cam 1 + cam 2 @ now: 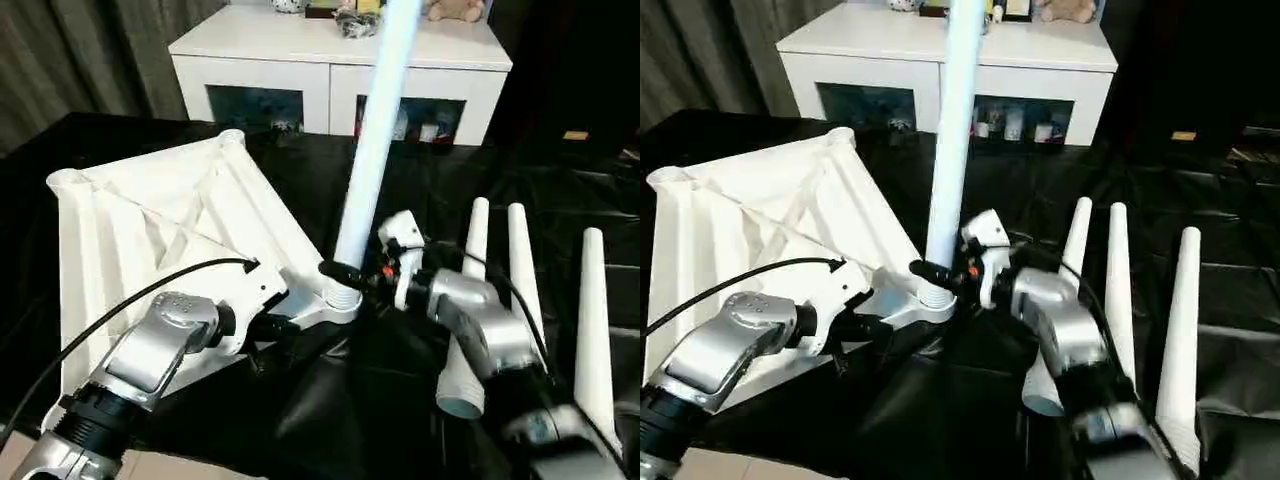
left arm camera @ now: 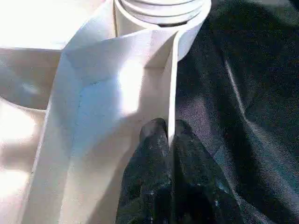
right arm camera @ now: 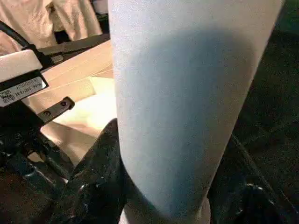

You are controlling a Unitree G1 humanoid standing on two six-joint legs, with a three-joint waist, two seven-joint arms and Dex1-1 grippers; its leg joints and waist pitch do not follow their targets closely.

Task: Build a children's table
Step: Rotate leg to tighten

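Between right gripper (image 1: 352,274) fingers: upright leg (image 1: 372,140), clamped low, foot in corner socket (image 1: 340,296) of tabletop (image 1: 150,225). Left gripper (image 2: 170,135) pinched tight on rim just beside that socket, top lying flat on black cloth (image 1: 940,400). Three spare legs (image 1: 520,290) lie beyond right forearm. Risks: leg leaning, so could cross-seat or jam; thin rim pinch could slip under twist; elbow could knock spares

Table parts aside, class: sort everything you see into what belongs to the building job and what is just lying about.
Job:
table top
upright leg
three loose legs
left pincer
right pincer

Lying about:
cabinet
soft toy
black cloth
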